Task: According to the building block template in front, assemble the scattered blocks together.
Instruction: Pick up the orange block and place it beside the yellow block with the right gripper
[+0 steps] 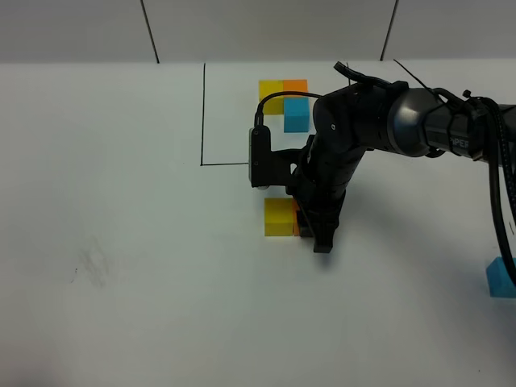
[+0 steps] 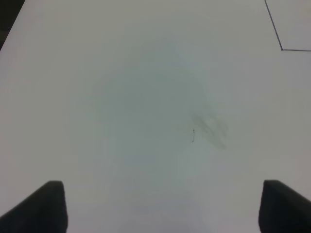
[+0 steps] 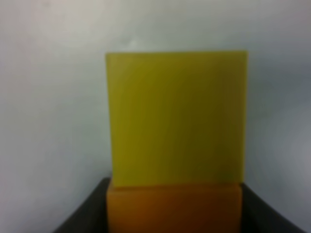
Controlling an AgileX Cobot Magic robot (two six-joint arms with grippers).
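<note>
The building block template (image 1: pixel 286 98) lies at the back inside a thin black drawn frame (image 1: pixel 203 113): yellow and orange abreast, blue below the orange. A loose yellow cube (image 1: pixel 279 217) sits in front of the frame. My right gripper (image 1: pixel 310 224) reaches across and is shut on the orange cube (image 1: pixel 296 222), pressed against the yellow cube's right side. In the right wrist view the orange cube (image 3: pixel 174 206) sits between the dark fingers (image 3: pixel 85 216) and touches the yellow cube (image 3: pixel 177 116). The loose light blue cube (image 1: pixel 501 278) lies at the far right edge. My left gripper (image 2: pixel 163 208) is open and empty over bare table.
The white table (image 1: pixel 121 322) carries a faint grey smudge (image 1: pixel 93 270) at the left, which also shows in the left wrist view (image 2: pixel 209 127). A corner of the black frame (image 2: pixel 281 48) shows there too. The right arm's cables (image 1: pixel 500 210) hang at the right.
</note>
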